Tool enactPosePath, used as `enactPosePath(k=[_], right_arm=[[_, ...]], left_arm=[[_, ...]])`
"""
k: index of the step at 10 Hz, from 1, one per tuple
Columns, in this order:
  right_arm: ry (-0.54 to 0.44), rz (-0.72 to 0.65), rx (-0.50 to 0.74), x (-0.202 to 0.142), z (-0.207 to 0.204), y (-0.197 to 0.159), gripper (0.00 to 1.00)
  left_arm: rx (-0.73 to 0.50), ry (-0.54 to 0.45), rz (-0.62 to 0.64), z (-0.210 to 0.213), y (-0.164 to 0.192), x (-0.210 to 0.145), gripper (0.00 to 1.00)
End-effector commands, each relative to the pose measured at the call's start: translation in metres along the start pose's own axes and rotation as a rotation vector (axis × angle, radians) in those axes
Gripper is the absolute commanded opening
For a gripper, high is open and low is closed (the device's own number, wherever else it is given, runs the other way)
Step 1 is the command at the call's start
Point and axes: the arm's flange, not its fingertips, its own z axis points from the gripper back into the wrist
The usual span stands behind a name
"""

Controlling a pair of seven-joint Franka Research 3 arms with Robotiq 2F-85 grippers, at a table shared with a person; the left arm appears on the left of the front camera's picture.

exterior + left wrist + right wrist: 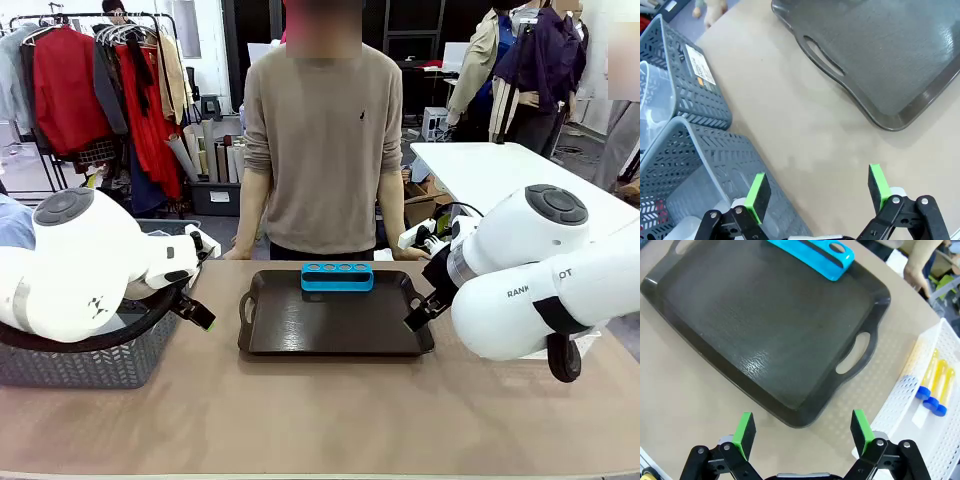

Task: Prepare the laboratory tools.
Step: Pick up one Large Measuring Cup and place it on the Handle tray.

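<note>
The left gripper [818, 191] is held open, nothing between its pads, above bare table [805, 125] between two grey baskets [700, 105] at the left edge and the tray [890, 55]. Something clear is seen inside the farther basket. Whether it is a jug cannot be told.

The right gripper [802, 432] is likewise spread and empty, above the tray's near right corner. Just beside the tray's right handle, at the table's right edge, a white basket [897, 407] is set, and in it the tubes [935, 380] are laid side by side, touching, blue caps toward the gripper.

The tubes are judged light, stiff and smooth, so they may roll or slip. A hold across the body just under the cap is advised, with the outermost tube taken first, since little room is left between neighbours.

At the tray's far edge a blue rack [337, 276] is stood, its holes unfilled. Beyond it, a person's hands [233, 254] are rested on the table's far edge.
</note>
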Motion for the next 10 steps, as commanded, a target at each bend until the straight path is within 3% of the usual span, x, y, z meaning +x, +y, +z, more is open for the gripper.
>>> enactPosePath(k=[1, 10], right_arm=[[0.000, 0.000, 0.000, 0.0000, 0.0000, 0.0000, 1.00], [0.000, 0.000, 0.000, 0.0000, 0.0000, 0.0000, 1.00]], left_arm=[[0.000, 0.000, 0.000, 0.0001, 0.0000, 0.0000, 1.00], [0.000, 0.000, 0.000, 0.0001, 0.0000, 0.0000, 1.00]])
